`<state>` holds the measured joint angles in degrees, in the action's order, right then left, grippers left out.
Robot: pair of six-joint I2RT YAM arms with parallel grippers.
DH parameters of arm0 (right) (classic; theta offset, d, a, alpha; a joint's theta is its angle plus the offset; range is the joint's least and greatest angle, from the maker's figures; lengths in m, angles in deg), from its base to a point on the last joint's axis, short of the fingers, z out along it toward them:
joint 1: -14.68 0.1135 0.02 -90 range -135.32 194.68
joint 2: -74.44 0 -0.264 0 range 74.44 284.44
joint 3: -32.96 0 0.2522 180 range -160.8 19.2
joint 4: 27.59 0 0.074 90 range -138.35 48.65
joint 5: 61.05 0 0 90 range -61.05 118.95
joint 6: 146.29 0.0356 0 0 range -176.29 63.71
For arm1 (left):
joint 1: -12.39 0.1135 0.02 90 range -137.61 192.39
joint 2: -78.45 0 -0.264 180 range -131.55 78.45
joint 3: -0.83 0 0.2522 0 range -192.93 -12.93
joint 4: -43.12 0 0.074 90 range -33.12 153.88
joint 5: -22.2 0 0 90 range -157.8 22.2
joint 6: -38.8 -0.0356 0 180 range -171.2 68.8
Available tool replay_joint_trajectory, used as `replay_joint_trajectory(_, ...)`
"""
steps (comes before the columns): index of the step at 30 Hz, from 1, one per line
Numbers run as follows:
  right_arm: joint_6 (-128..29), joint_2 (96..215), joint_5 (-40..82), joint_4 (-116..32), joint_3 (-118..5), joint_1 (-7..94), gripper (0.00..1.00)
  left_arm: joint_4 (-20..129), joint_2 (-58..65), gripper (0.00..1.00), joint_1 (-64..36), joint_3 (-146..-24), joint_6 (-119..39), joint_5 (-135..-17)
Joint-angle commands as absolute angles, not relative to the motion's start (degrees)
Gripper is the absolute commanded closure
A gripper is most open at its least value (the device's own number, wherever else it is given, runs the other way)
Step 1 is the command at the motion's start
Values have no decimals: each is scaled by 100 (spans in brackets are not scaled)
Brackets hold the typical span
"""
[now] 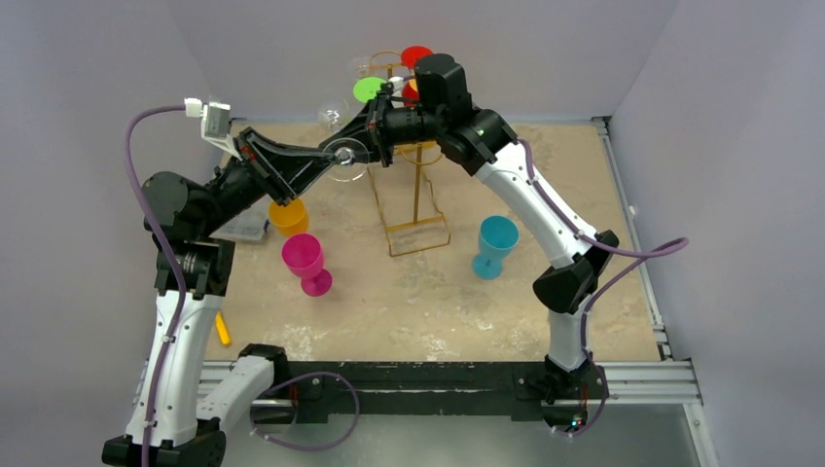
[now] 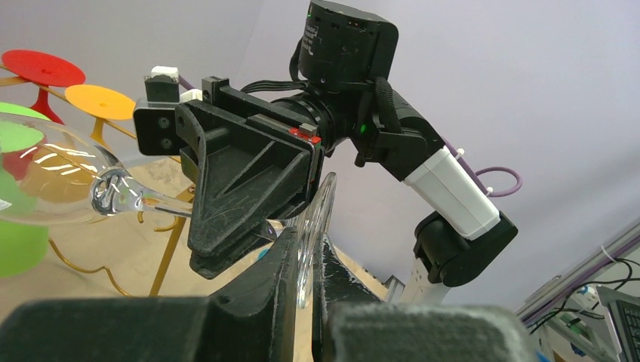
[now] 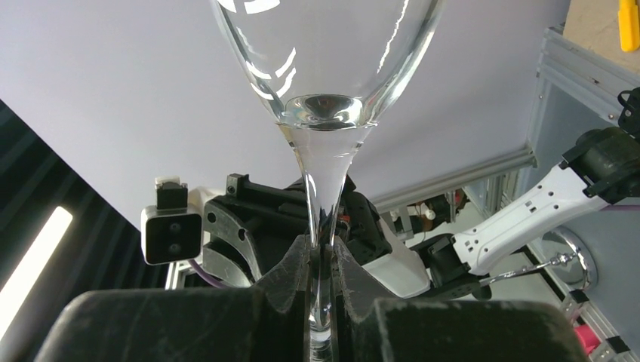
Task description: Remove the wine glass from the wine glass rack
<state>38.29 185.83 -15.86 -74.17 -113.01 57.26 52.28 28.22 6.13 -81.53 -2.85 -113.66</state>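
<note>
A clear wine glass (image 1: 336, 115) lies on its side in the air, left of the top of the gold wine glass rack (image 1: 416, 199). My left gripper (image 1: 342, 156) is shut on the rim of its round foot, which shows edge-on between the fingers in the left wrist view (image 2: 311, 241). My right gripper (image 1: 377, 126) is shut on its stem (image 3: 321, 226), around the middle. The left wrist view shows the bowl (image 2: 45, 185) at the left and the right gripper's fingers (image 2: 241, 188) across the stem. I cannot tell whether the glass touches a hook.
Glasses with green (image 1: 370, 89), red (image 1: 416, 56) and orange (image 2: 100, 102) feet hang on the rack. On the table stand an orange cup (image 1: 288, 216), a pink glass (image 1: 306, 263) and a teal glass (image 1: 496, 243). A yellow item (image 1: 224, 329) lies near the left arm.
</note>
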Motion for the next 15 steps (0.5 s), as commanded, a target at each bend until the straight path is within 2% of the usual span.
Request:
replay_joint_trajectory(1,3520,18567,-1697,-7058,-11452,5754,100,4783,2944,100,589,-8259,-201,-11221)
replay_joint_trajectory(6,3523,18553,-1684,-6947,-11453,5754,100,5200,2976,99,589,-8346,-369,-11211)
replay_joint_trajectory(8,3497,18549,-1684,-6903,-11462,5756,100,5341,2976,92,584,-8393,-384,-11211)
replay_joint_trajectory(11,3437,18561,-1692,-6898,-11490,5753,100,6152,2915,80,584,-8727,-713,-11109)
replay_joint_trajectory(13,3393,18553,-1700,-6910,-11485,5753,100,6500,2872,68,589,-8924,-863,-11068)
replay_joint_trajectory(14,3377,18544,-1693,-6912,-11488,5756,100,6694,2871,56,589,-9023,-927,-11023)
replay_joint_trajectory(15,3371,18544,-1693,-6906,-11494,5757,100,6759,2861,48,589,-9057,-976,-10998)
